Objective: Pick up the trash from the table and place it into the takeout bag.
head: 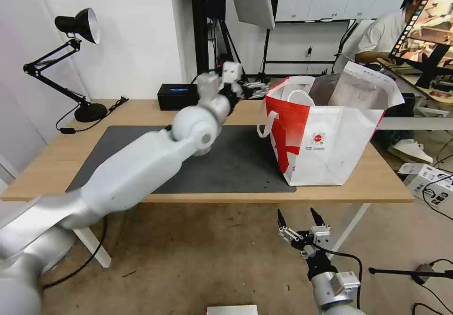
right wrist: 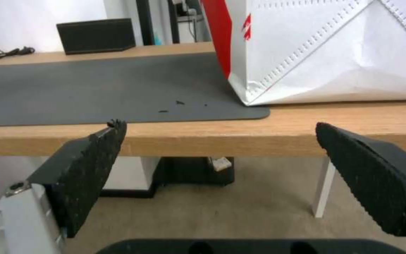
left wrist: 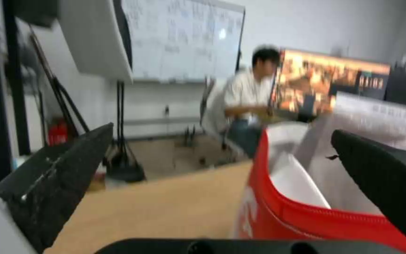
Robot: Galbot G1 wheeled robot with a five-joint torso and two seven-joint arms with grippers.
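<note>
My left pincer (head: 245, 88) is raised over the far side of the long light-wood tabletop (head: 141, 112), just beside the near-left rim of the large boxy red-and-white takeout bag (head: 325, 140). In its wrist view the 2 black ridged fingers (left wrist: 57, 187) stand wide apart with nothing between them: spread and empty. The red hem of the bag mouth sits just under one finger, silver lining and a white loop handle showing inside. I judge the height is deliberate, since the bag is tall and stiff, and anything dropped in has to clear that rim.

The arm crosses diagonally over the large dark grey rectangular mat (head: 236, 164). It is blurred, so it is moving; I cannot tell which way.

My right pincer (head: 303, 223) hangs low in front of the tabletop's near edge, about level with the surface, fingers apart and holding nothing. It sits parked there, out of the left arm's way and clear of the bag.

No bowl, tray, tissue or ball is visible on the mat. A few small dark crumbs (right wrist: 179, 103) lie near the mat's front edge, close to the bag's corner. What is inside the bag is hidden from me, so I cannot confirm the trash is in it. The bare mat suggests the work is far along.

The bag stands upright at the right end of the mat, mouth gaping wide, which keeps it an easy target.

A black rectangular tissue box (head: 177, 96) sits at the back edge. Not trash.
</note>
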